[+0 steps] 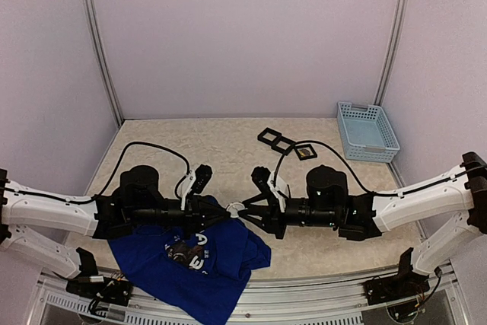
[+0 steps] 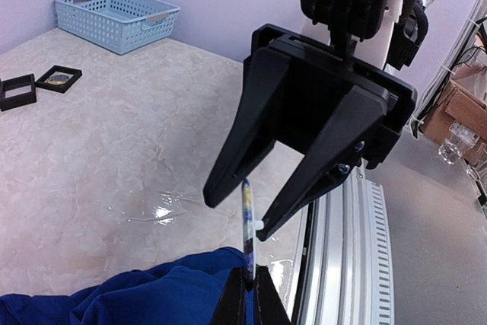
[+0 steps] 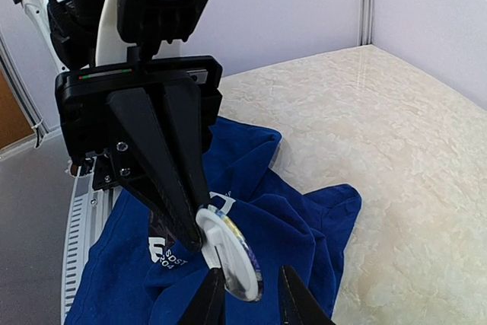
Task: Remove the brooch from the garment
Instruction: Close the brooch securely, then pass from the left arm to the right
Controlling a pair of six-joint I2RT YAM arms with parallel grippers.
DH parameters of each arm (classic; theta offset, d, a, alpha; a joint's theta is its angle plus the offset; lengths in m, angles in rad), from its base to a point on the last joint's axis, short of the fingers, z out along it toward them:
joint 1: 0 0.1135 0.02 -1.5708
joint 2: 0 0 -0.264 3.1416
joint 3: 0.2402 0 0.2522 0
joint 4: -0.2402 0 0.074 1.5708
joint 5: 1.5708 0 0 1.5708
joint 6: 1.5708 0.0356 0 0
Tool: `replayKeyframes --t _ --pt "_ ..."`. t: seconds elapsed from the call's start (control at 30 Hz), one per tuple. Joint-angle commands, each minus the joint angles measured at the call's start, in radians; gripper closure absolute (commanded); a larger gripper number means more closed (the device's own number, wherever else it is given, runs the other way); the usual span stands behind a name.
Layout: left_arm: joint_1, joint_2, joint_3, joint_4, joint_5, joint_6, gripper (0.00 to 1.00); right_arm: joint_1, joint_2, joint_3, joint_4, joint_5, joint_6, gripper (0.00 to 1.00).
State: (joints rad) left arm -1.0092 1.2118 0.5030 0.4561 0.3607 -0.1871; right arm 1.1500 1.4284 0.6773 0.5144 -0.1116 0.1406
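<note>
Blue basket (image 1: 371,150), blk frames (image 1: 277,141) (far side) behind brooch (image 3: 232,260).

Matt cloth garment (image 1: 156,273), glossy brooch (image 3: 229,253)

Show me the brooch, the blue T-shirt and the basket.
brooch (image 3: 232,260): right wrist view, middle of its white round face.
blue T-shirt (image 1: 144,256): top view, plain cloth left of the print.
basket (image 1: 373,153): top view, its near wall.

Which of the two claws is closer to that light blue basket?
Right. The basket lies back and rightward of the right gripper; the left gripper meets it mid-table, on the side away from the basket.
</note>
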Motion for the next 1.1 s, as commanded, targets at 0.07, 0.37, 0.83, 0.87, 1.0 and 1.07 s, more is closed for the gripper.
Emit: replayKeyframes --t 0.07,0.37,0.83,0.87,1.0,1.07 --pt "0.017 0.006 0.005 -0.112 0.027 -0.028 1.00 -0.050 -0.017 -0.008 -0.008 -0.174 -0.089 0.59" --pt "0.028 0.014 0.008 -0.122 0.009 -0.034 1.00 -0.050 -0.004 -0.001 -0.014 -0.231 -0.099 0.48" --pt "0.026 0.002 0.001 -0.106 0.051 -0.026 1.00 -0.050 0.051 0.051 -0.073 -0.188 -0.081 0.74" --pt "0.026 0.002 0.000 -0.105 0.055 -0.026 1.00 -0.050 0.055 0.053 -0.073 -0.189 -0.079 0.75" --pt "0.023 0.000 0.000 -0.100 0.063 -0.025 1.00 -0.052 0.062 0.059 -0.079 -0.188 -0.075 0.77" --pt "0.023 0.000 -0.001 -0.099 0.063 -0.025 1.00 -0.051 0.066 0.063 -0.082 -0.193 -0.073 0.79"
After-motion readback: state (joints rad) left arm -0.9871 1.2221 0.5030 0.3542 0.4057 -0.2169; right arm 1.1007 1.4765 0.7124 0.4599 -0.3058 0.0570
